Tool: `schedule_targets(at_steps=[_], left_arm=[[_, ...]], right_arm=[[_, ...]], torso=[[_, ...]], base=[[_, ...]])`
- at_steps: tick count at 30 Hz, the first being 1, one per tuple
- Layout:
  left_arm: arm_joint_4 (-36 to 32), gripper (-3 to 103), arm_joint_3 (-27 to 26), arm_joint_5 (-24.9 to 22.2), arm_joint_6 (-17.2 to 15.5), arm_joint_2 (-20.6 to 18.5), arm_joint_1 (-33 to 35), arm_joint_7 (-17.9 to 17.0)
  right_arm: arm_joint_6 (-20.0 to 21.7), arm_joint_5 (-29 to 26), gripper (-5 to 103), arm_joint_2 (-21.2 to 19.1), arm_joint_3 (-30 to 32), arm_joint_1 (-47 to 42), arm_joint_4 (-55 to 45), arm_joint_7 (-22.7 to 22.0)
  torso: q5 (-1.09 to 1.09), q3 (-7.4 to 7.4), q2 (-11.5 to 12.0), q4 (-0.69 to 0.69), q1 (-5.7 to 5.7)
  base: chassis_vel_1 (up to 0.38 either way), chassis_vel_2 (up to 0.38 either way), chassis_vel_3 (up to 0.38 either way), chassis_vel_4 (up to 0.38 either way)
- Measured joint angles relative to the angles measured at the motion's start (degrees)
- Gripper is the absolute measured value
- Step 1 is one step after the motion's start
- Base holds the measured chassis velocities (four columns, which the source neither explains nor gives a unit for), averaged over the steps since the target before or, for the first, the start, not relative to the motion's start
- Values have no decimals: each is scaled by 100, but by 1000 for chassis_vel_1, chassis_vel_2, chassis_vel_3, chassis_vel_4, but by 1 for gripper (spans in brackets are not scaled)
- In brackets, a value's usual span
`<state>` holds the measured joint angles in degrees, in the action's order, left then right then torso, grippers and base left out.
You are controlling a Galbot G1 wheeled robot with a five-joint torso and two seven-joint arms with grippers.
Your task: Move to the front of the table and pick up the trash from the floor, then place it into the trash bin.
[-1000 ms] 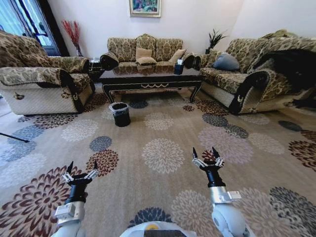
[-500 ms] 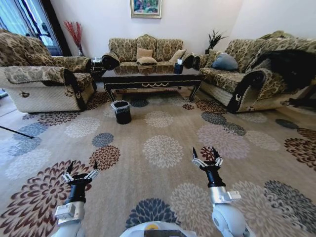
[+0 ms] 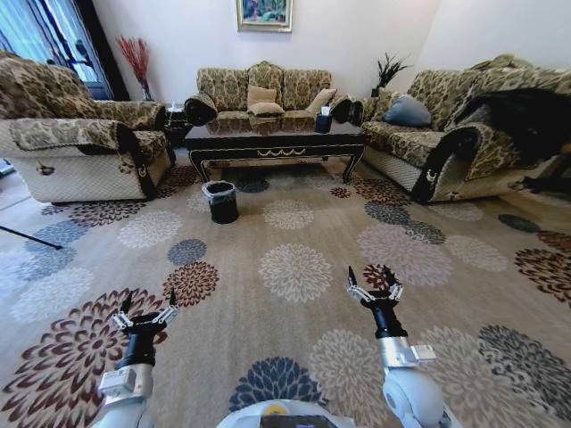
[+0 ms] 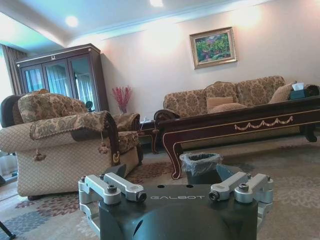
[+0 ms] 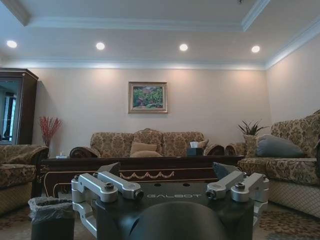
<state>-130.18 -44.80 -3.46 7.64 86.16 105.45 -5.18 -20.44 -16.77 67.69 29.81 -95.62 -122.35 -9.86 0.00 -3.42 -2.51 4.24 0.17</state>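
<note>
Both end effectors, left (image 3: 144, 306) & right (image 3: 373, 280), fingers apart over open carpet (image 3: 294, 267), trash bin (image 3: 219, 201) near table (image 3: 273, 143) front edge.

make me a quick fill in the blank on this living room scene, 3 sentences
1. The trash bin stands on the carpet in front of the table's ____ end.
2. The left gripper and right gripper are both ____.
3. The bin's rim is covered by a clear plastic ____.

Missing words: left; open; liner

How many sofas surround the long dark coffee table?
3: a patterned beige-brown sofa behind the glossy dark table at, one on its left, one on its right. More may sit outside view.
</note>
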Motion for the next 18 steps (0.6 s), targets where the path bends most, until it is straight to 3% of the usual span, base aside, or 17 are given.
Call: schedule_targets(at_steps=[18], left_arm=[[0, 100, 0, 0, 0, 0, -1, 0]], right_arm=[[0, 0, 100, 0, 0, 0, 0, 0]], torso=[[0, 0, 0, 0, 1]], base=[[0, 0, 0, 0]])
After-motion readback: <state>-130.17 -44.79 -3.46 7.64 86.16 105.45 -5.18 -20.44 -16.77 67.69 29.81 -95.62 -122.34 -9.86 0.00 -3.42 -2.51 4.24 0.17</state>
